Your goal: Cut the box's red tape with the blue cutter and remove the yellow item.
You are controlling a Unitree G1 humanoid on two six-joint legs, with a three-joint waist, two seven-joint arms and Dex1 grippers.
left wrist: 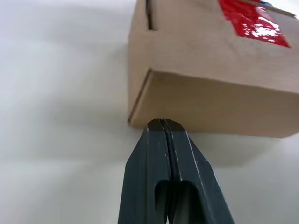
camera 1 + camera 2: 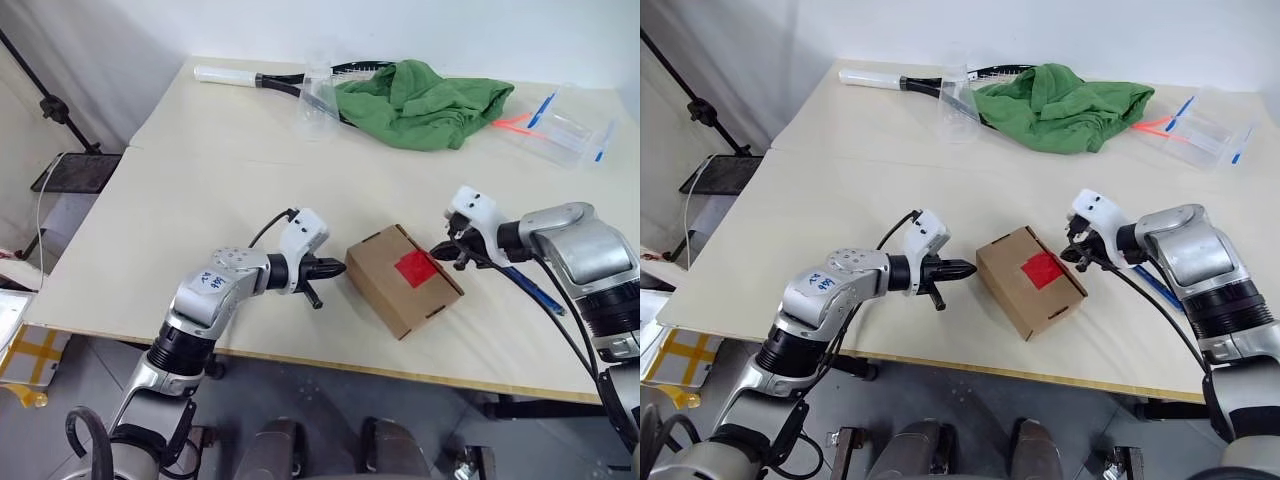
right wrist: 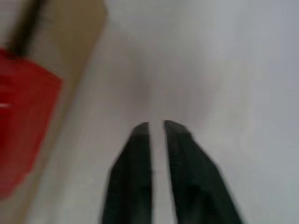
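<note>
Tape intact, box sealed, cutter not in hand: we judge the task barely begun.

From the head views, we note the box (image 2: 404, 279) near the table (image 2: 200, 200) front edge, its red tape (image 2: 414, 268) unbroken; the left gripper (image 2: 333, 267) sits clenched just beside the box's left corner, and the blue cutter (image 2: 533, 291) lies on the table under the right arm. The left wrist view confirms fingers pressed together, empty, at the carton's lower corner. In the right wrist view the right gripper (image 3: 152, 128) is nearly closed on nothing, beside the box. The yellow item is presumably still inside.
</note>
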